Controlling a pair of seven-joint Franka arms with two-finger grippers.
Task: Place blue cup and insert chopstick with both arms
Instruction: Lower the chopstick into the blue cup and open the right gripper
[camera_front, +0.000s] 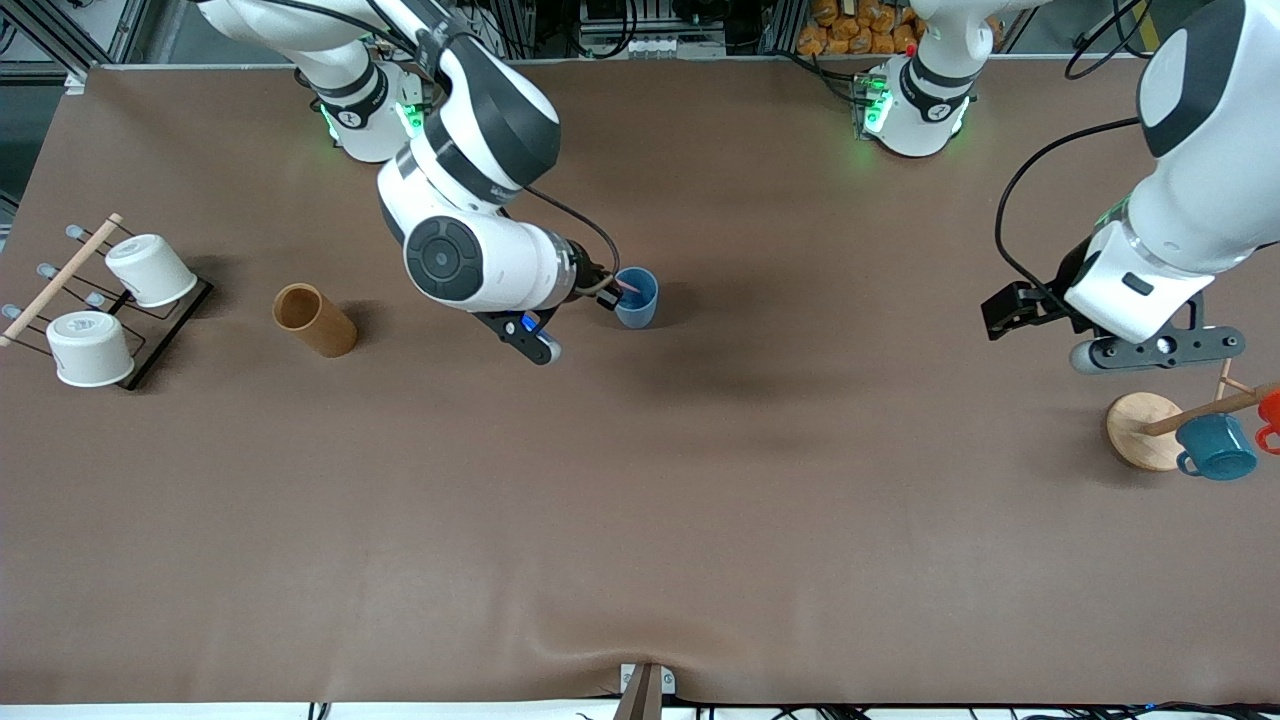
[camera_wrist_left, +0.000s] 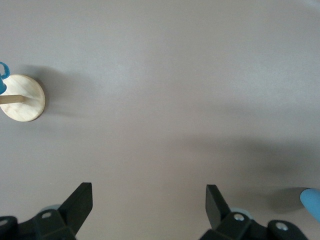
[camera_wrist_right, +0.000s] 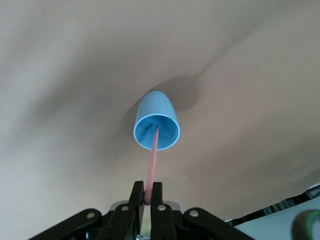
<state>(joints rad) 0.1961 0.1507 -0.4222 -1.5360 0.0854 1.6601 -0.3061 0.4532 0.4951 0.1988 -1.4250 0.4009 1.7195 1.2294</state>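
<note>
The blue cup (camera_front: 637, 296) stands upright on the brown table, close to the right arm's end; it also shows in the right wrist view (camera_wrist_right: 157, 126). My right gripper (camera_front: 606, 290) is over the cup's rim, shut on the pinkish chopstick (camera_wrist_right: 152, 165), whose free end reaches down into the cup's mouth. The chopstick shows as a thin pink line at the rim (camera_front: 628, 288). My left gripper (camera_wrist_left: 149, 202) is open and empty, up over bare table at the left arm's end, beside the wooden mug stand. The left arm is moving.
A tan-brown cylinder (camera_front: 314, 320) stands toward the right arm's end, next to a rack (camera_front: 62, 277) with two white cups. A round wooden stand (camera_front: 1146, 430) with a teal mug (camera_front: 1216, 447) and a red mug (camera_front: 1270, 410) is at the left arm's end.
</note>
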